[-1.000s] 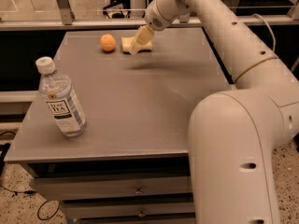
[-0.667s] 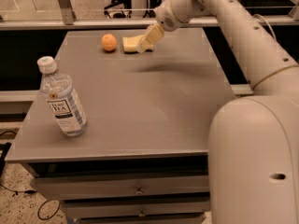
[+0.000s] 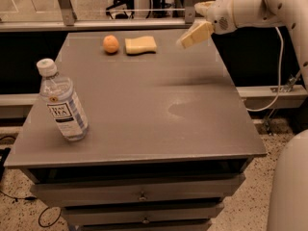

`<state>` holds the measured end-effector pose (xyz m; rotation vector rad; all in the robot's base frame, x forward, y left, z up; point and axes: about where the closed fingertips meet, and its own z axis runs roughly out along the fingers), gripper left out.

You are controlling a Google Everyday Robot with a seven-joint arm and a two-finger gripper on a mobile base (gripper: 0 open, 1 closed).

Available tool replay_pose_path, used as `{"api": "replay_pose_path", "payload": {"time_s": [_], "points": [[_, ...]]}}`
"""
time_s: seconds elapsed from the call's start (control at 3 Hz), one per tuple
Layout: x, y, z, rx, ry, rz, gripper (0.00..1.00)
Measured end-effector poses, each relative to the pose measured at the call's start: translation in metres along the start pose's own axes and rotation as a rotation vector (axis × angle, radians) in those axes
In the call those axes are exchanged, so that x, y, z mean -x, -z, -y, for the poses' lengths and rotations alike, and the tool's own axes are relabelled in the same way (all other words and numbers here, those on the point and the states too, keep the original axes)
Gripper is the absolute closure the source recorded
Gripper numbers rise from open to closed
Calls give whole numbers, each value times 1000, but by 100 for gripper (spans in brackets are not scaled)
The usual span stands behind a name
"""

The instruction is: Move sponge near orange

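Observation:
The pale yellow sponge [image 3: 140, 44] lies flat on the grey table [image 3: 144, 105] at the far edge. The orange [image 3: 111, 44] sits just left of it, a small gap between them. My gripper [image 3: 191, 36] hangs above the table's far right part, to the right of the sponge and apart from it. It holds nothing.
A clear water bottle [image 3: 61, 104] with a white cap stands near the table's front left. A rail [image 3: 144, 25] runs behind the table. My white arm [image 3: 260, 6] comes in from the upper right. Drawers [image 3: 142, 195] sit below the tabletop.
My gripper was at the sponge beside the orange. It has pulled back to the right and up, leaving the sponge lying on the table.

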<state>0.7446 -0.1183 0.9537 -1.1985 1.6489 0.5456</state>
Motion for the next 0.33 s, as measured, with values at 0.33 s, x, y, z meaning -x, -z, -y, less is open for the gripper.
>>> {"api": "replay_pose_path", "payload": {"time_s": [0.33], "points": [[0, -10, -1, 7, 3, -11, 0]]}}
